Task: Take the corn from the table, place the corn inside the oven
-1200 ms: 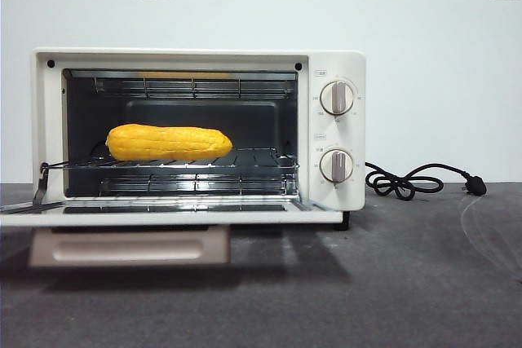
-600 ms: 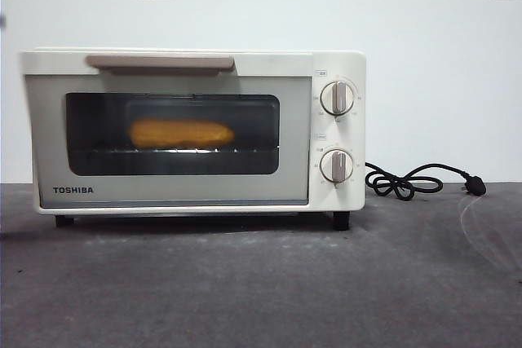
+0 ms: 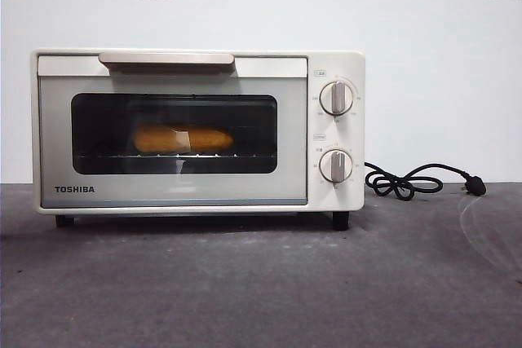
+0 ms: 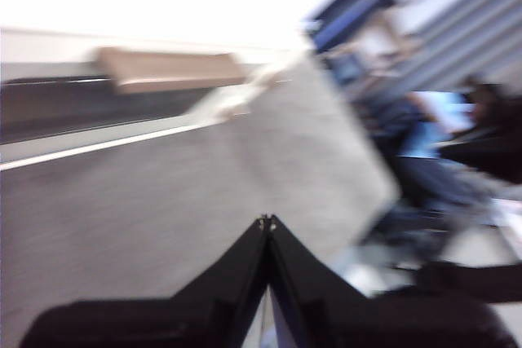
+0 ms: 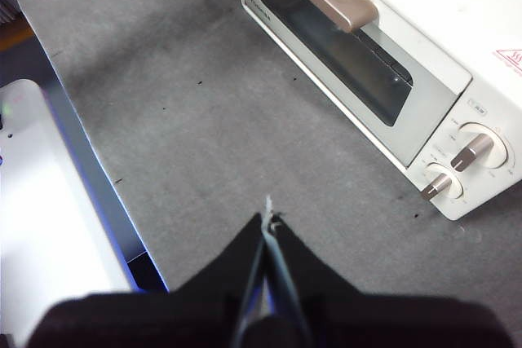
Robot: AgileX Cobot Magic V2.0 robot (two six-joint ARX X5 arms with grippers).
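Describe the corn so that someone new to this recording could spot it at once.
Find the cream-white oven standing on the dark grey table. Look through the dark glass window of its shut door, where a wire rack crosses the inside. The corn lies lengthwise on that rack, the only yellow-orange thing there.

The oven (image 3: 198, 130) stands on the bench (image 3: 261, 283), left of centre, its door closed. The corn (image 3: 183, 138) lies inside on the rack, behind the door window. The power cord (image 3: 416, 179) lies on the bench, right of the oven.
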